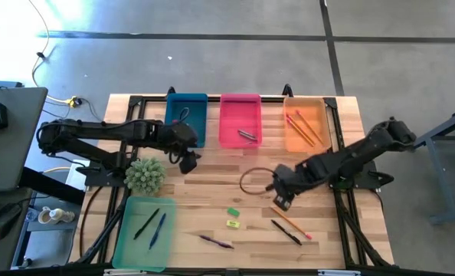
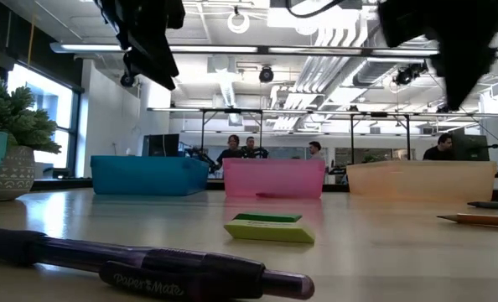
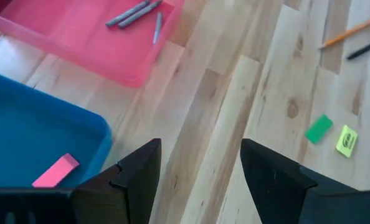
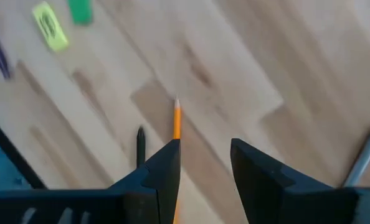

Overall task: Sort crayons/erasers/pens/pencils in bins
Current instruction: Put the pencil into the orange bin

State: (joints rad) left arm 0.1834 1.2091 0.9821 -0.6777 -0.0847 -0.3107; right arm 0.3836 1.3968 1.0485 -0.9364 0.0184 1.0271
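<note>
Left claw (image 1: 188, 162): spread and holding nothing, hanging above the table (image 1: 212, 195) just near of the blue bin (image 1: 187, 117), beside the potted plant (image 1: 145, 175).
Right claw (image 1: 280, 201): spread apart, nothing between the fingers, hovering over the bare wood just far of a loose pencil (image 1: 292, 222) and a black pen (image 1: 286, 231).
Blue bin: far left of the row; one pink eraser (image 3: 55, 170) lies in it.
Pink bin (image 1: 240, 119): middle of the far row; grey crayons (image 1: 247, 136) lie in it.
Orange bin (image 1: 305, 123): far right; holds several pencils (image 1: 304, 126).
Mint green bin (image 1: 144, 232): near left corner; two pens (image 1: 152, 225) inside.
Loose erasers: a green eraser (image 1: 233, 211) and a yellow eraser (image 1: 233, 224) lie close together on the table, near the middle.
Purple pen (image 1: 216, 242): on the table, near edge, between the mint green bin and the black pen.
Room behind: several people (image 2: 249, 148) sit beyond the bins.
</note>
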